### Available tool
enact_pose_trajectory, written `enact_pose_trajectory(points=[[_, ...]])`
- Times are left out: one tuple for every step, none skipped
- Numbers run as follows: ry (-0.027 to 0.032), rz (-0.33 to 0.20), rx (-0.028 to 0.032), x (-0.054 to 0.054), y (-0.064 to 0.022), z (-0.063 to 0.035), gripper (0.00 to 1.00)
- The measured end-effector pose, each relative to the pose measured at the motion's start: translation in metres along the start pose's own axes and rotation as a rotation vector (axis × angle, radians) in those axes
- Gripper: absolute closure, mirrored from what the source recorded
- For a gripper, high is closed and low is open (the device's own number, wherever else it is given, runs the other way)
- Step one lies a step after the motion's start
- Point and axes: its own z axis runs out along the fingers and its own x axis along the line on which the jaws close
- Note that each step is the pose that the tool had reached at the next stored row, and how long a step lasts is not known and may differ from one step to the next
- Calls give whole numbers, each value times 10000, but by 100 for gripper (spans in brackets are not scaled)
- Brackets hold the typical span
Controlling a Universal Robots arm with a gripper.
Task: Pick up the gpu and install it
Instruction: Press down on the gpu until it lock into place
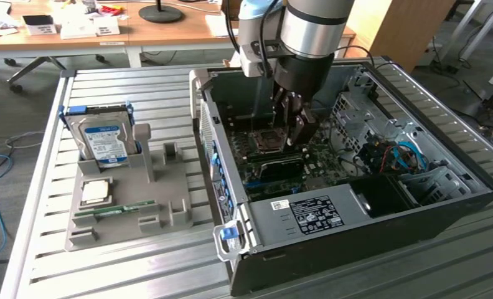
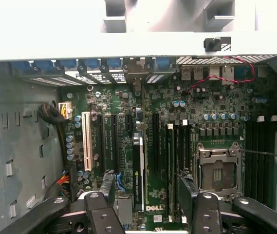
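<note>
1. One arm reaches into the open computer case (image 1: 371, 205); its tool (image 1: 296, 128) stands spread wide and holds nothing.
2. In the exterior view the gpu (image 1: 273, 167) is half hidden behind the tool.
3. The wrist view shows the gpu (image 2: 138, 173) seated upright in a motherboard (image 2: 177, 122) slot, with the empty processor socket (image 2: 217, 168) nearby.
4. The exterior view adds the grey holder (image 1: 130, 199) on the counter (image 1: 105, 274), carrying the hard drive (image 1: 104, 140).

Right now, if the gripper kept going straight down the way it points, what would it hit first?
Probably the gpu standing on the motherboard, directly between the open gripper fingers; depth is unclear.
</note>
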Motion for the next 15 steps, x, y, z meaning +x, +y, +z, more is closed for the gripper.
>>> enact_pose_trajectory(points=[[0, 0, 0, 0, 0, 0, 36], [0, 0, 0, 0, 0, 0, 36], [0, 0, 0, 0, 0, 0, 36], [0, 0, 0, 0, 0, 0, 36], [0, 0, 0, 0, 0, 0, 36], [0, 0, 0, 0, 0, 0, 36], [0, 0, 0, 0, 0, 0, 38], [0, 0, 0, 0, 0, 0, 44], [0, 0, 0, 0, 0, 0, 44], [0, 0, 0, 0, 0, 0, 50], [0, 0, 0, 0, 0, 0, 56], [0, 0, 0, 0, 0, 0, 56], [0, 0, 0, 0, 0, 0, 62], [0, 0, 0, 0, 0, 0, 62], [0, 0, 0, 0, 0, 0, 68]])
